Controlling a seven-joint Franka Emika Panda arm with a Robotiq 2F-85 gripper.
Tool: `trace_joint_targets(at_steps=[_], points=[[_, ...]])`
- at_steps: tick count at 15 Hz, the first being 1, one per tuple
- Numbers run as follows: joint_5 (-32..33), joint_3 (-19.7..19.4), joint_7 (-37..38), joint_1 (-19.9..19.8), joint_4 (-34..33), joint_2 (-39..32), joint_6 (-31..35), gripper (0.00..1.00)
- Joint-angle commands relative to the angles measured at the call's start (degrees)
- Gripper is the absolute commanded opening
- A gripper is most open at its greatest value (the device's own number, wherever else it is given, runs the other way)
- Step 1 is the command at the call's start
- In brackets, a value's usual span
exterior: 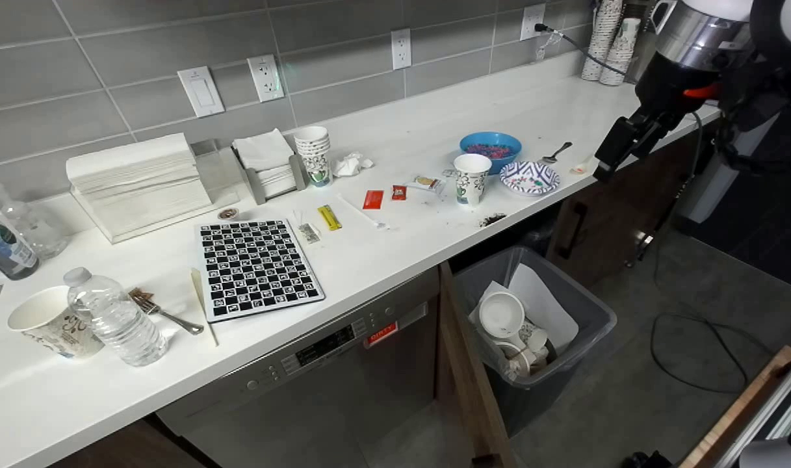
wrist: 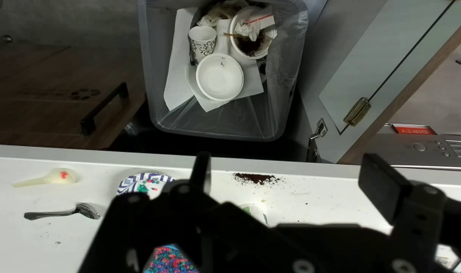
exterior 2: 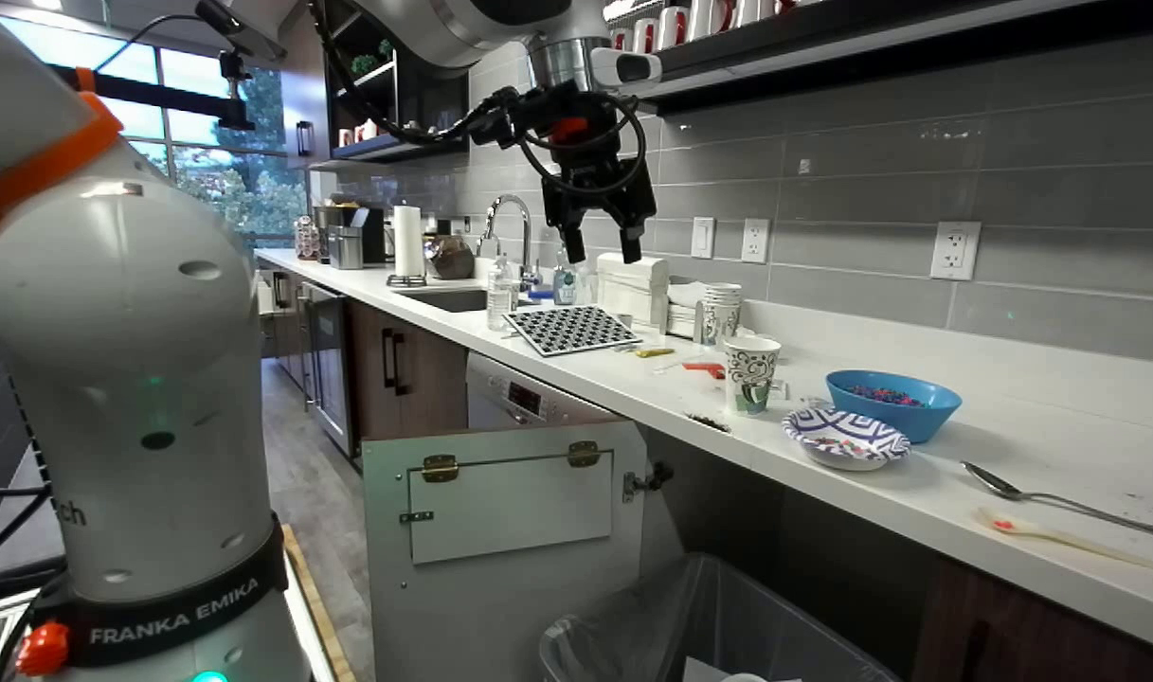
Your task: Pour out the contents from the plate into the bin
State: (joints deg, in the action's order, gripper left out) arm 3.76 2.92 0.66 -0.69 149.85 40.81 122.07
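The plate [exterior: 530, 179], small and white with a blue pattern, sits upright near the counter's front edge in both exterior views [exterior 2: 843, 445]. It holds a few small red and green bits. In the wrist view the plate [wrist: 145, 183] is partly hidden by a finger. The bin [exterior: 557, 393], dark grey with a clear liner, stands on the floor below the counter edge. Used cups, bowls and paper lie in it, and the bin [wrist: 215, 133] shows in the wrist view. My gripper [exterior 2: 603, 248] is open and empty, high above the counter, apart from the plate; its fingers [wrist: 289, 163] are wide apart.
A paper cup [exterior: 471, 181] and a blue bowl [exterior: 492, 148] of coloured bits stand beside the plate. A metal spoon [exterior 2: 1031, 493] and a pale spoon [wrist: 52, 177] lie nearby. Dark grounds [wrist: 256, 178] lie at the counter edge. An open cabinet door [exterior 2: 510, 606] stands beside the bin.
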Motion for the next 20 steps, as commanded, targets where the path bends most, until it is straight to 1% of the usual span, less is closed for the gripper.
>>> trace_joint_targets(at_steps=[1,8,9,11,13,15,17,20], points=[[0.3,-0.3,0.2,0.4,-0.1,0.0,-0.1,1.0],[0.3,-0.3,0.2,0.4,-0.1,0.0,-0.1,1.0],[1.0,0.4,2.7,-1.0,-0.6,-2.2,0.8,1.0],[1.4,0.3,3.3,-1.6,-1.3,-6.1,4.4,1.0],[1.3,-0.4,2.4,-1.8,-2.4,-10.2,8.9,1.0],[2.4,-0.6,2.0,-2.8,-4.4,-15.0,13.0,1.0],[3.5,-1.5,1.1,-3.8,-7.0,-20.1,15.7,1.0],[4.3,-3.9,0.2,-5.5,-11.7,-27.1,16.3,1.0]])
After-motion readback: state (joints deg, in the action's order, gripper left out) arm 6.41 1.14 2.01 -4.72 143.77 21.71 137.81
